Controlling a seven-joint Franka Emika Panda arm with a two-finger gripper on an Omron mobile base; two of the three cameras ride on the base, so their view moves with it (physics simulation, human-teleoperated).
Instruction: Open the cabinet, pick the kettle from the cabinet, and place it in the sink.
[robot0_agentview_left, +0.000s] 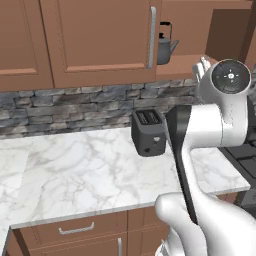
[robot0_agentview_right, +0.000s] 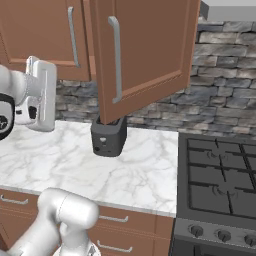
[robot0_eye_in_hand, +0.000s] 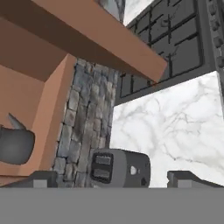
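1. Cabinet (robot0_agentview_left: 100, 40) access is judged only partly done on the right-hand side: one door (robot0_agentview_right: 145, 50) is seen swung outward in the right base view, its silver bar handle (robot0_agentview_right: 116, 60) facing the room, and in the left base view the interior is exposed past the closed left door.

2. The kettle (robot0_agentview_left: 165, 47) is seen standing upright on the open shelf, just right of the closed door's bar handle, spout pointing right; in the hand view its dark round body (robot0_eye_in_hand: 15, 146) shows at the left edge, inside the wooden compartment.

3. The gripper (robot0_eye_in_hand: 113, 179) is spread wide and nothing is held; the fingertips (robot0_eye_in_hand: 41, 179) are apart from the kettle, and the hand is raised near the cabinet opening, to the kettle's right.

4. The step in hand is judged to be still the opening of the cabinet, with the hand going to the inside of the right door.

5. For the next move, the hand would need to be carried right, to the inside of the part-open door, to push it wider.

6. The toaster (robot0_agentview_left: 148, 131) stands on the marble counter (robot0_agentview_left: 75, 175) below, beside the stove (robot0_agentview_right: 220, 180).
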